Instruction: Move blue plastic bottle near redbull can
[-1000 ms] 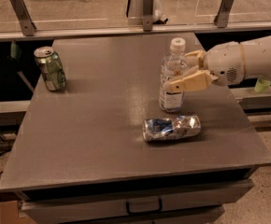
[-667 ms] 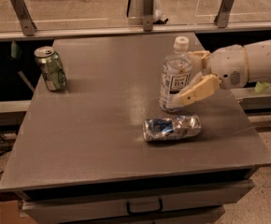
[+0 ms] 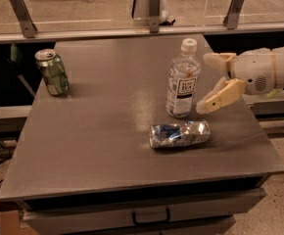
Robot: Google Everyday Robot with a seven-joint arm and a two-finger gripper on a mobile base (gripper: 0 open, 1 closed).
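Note:
The blue plastic bottle (image 3: 183, 79) stands upright on the grey table (image 3: 107, 131), right of centre. It is clear, with a white cap and a white-and-dark label. The redbull can (image 3: 179, 133) lies on its side just in front of the bottle, crushed, silver and blue. My gripper (image 3: 206, 83) is open just to the right of the bottle, a small gap away. One finger (image 3: 215, 58) reaches toward the bottle's shoulder and the other (image 3: 219, 96) points down toward its base. The gripper holds nothing.
A smooth green can (image 3: 52, 72) with a silver top stands near the table's left edge. A glass barrier with metal posts (image 3: 154, 6) runs along the far edge. Drawers (image 3: 147, 214) sit under the front edge.
The gripper has let go of the bottle, opened and drawn back to the right. The bottle now stands free by the crushed can.

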